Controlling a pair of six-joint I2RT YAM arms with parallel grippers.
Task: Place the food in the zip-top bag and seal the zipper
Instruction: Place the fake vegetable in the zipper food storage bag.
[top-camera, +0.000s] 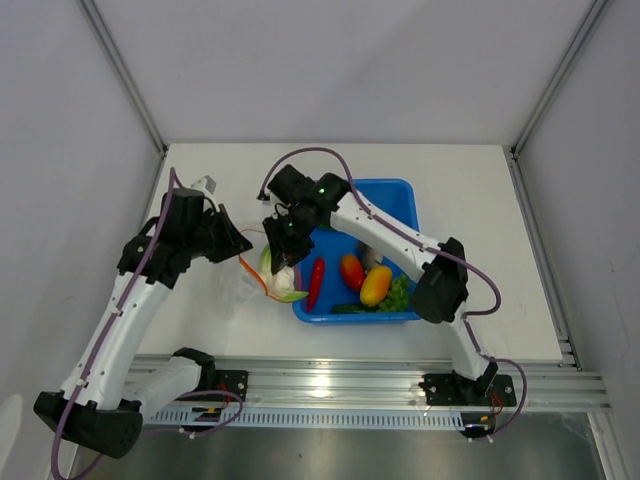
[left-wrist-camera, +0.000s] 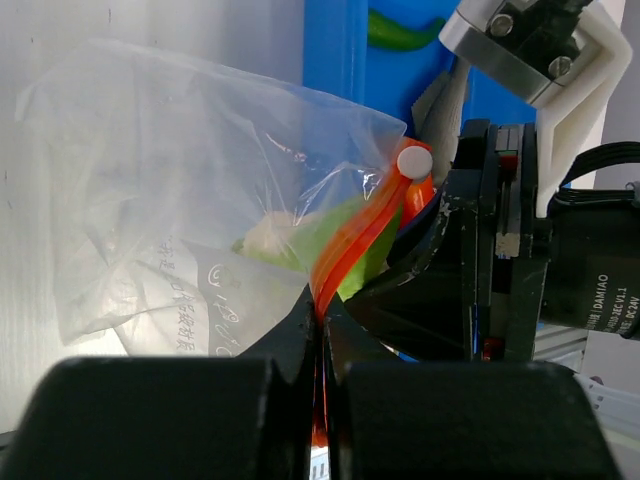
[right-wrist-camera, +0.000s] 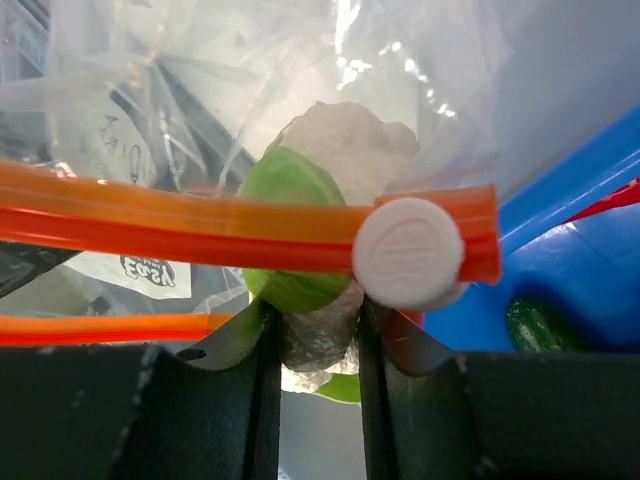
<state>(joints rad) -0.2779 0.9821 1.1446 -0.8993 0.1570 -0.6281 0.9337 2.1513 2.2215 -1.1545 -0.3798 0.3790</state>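
The zip-top bag (top-camera: 252, 280) (left-wrist-camera: 170, 200) lies left of the blue tub with its mouth open. My left gripper (top-camera: 243, 243) (left-wrist-camera: 322, 318) is shut on the red-orange zipper (left-wrist-camera: 350, 245) (right-wrist-camera: 200, 225), far from its white slider (left-wrist-camera: 414, 160) (right-wrist-camera: 408, 252). My right gripper (top-camera: 284, 258) (right-wrist-camera: 315, 320) is shut on the cauliflower (top-camera: 284, 283) (right-wrist-camera: 340, 135), white with green leaves, at the bag's mouth between the two zipper rims. In the tub lie more food: a red chili (top-camera: 316, 283), orange-yellow fruits (top-camera: 376, 285), a green vegetable (top-camera: 358, 308), green grapes (top-camera: 400, 292).
The blue tub (top-camera: 400, 190) (right-wrist-camera: 590, 250) stands at the middle right of the white table (top-camera: 480, 220), right beside the bag. The right arm reaches over the tub. Grey walls and metal posts close in the table on three sides.
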